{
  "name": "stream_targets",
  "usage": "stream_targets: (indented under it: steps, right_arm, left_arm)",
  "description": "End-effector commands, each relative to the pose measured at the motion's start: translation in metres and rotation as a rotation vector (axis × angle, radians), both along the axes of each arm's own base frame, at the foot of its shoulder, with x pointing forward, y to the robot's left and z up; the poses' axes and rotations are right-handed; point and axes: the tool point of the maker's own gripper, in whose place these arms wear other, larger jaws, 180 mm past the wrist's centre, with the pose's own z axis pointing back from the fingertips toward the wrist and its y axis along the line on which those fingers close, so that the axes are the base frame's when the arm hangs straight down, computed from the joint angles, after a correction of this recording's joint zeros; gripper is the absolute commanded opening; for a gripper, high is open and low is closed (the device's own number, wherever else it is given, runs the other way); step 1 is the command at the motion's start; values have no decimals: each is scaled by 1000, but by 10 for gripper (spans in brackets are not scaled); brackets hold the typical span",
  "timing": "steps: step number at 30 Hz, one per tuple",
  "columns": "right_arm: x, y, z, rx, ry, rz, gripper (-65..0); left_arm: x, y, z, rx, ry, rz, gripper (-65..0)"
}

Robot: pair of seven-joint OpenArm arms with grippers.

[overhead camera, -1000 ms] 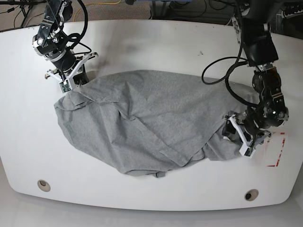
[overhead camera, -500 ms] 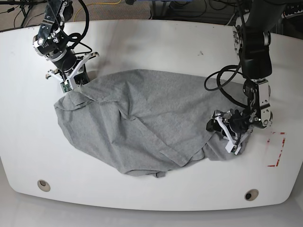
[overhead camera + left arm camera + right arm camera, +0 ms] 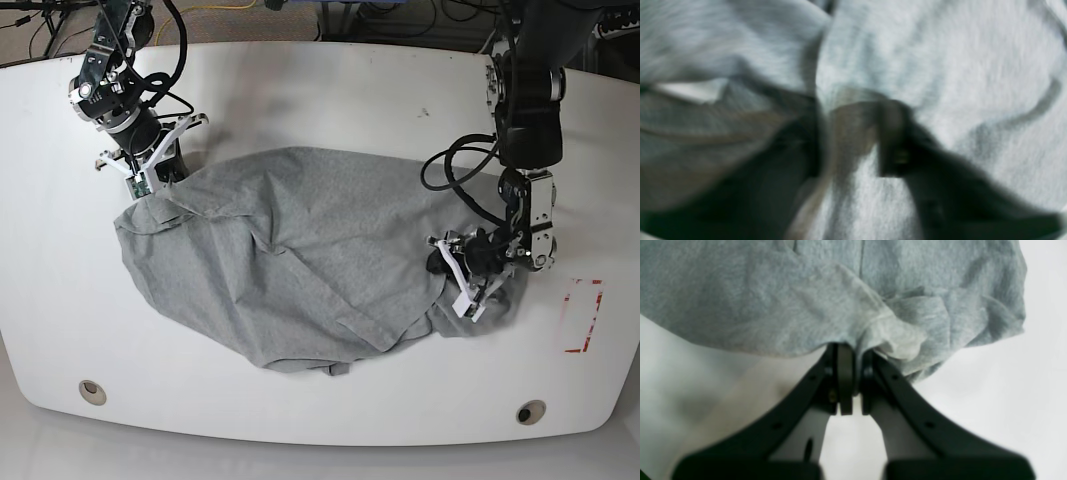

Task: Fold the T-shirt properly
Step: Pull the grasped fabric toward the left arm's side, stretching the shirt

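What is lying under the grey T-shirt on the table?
Only the white table shows around the T-shirt. The shirt lies crumpled, covering the middle of the table, so whatever is beneath it, and any lettering on the cloth, cannot be seen.

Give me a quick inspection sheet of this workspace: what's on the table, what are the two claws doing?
Surface: white rounded table, red tape marks at one side.
Job's things: heather-grey cotton T-shirt, crumpled, unfolded.
Clutter: nothing seen.
Grippers: right gripper shut on a T-shirt edge; left gripper pressed into the cloth, blurred, grip unclear.
Cables: black cables looping along the left arm.
Surroundings: more cables behind the table.
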Motion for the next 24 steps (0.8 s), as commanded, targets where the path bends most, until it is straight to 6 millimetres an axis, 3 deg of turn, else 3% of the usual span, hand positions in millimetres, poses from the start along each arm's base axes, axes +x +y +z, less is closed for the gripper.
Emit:
stream_targets:
  steps: [1,8,16,20,24]
  right_arm:
    - [7,0,12,8,-49,3,-637]
    - [8,0,13,8,-51,3,-637]
    - [9,-1,13,9,-54,3,-637]
    - [9,-1,13,9,-54,3,-637]
    - [10,-1,14,9,-55,3,-637]
  left_arm:
    - [12,-6,15,5,-43,-28,-629]
    - [16,-2,26,3,-81,-18,-644]
    - [4,-1,41,51,-153,-47,-644]
    - [-7,18,49,130,-160,-85,-644]
    - [-20,17,54,171,-172,-142,-644]
